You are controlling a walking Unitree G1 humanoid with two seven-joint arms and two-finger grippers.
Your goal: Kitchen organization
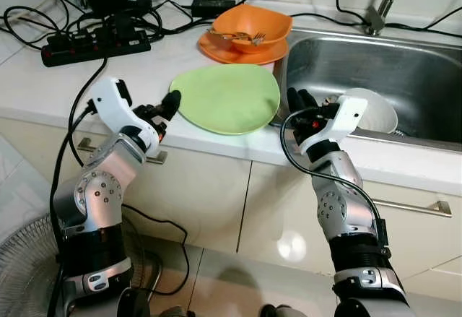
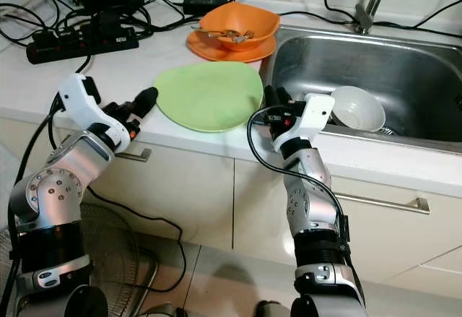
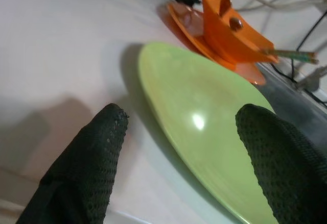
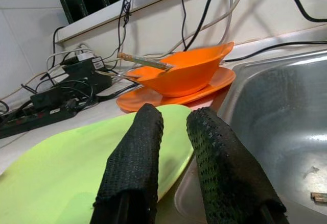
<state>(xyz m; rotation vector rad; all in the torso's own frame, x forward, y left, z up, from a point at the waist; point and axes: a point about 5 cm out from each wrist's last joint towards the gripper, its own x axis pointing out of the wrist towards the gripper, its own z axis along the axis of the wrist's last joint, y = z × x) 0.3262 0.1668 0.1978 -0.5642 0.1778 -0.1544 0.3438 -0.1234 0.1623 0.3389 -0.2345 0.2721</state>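
Now left tool [image 3: 179, 147] wide apart around green plate [image 1: 227, 99] rim, right tool [image 4: 173, 132] nearly together beside it.

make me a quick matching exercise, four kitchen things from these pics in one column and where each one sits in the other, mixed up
Things:
1. green plate
2. orange bowl
3. white bowl
4. power strip

Places:
A. inside the sink
B. on the orange plate
C. counter's front edge, between the two grippers
D. back left of the counter, among cables

Pairs: 1-C, 2-B, 3-A, 4-D
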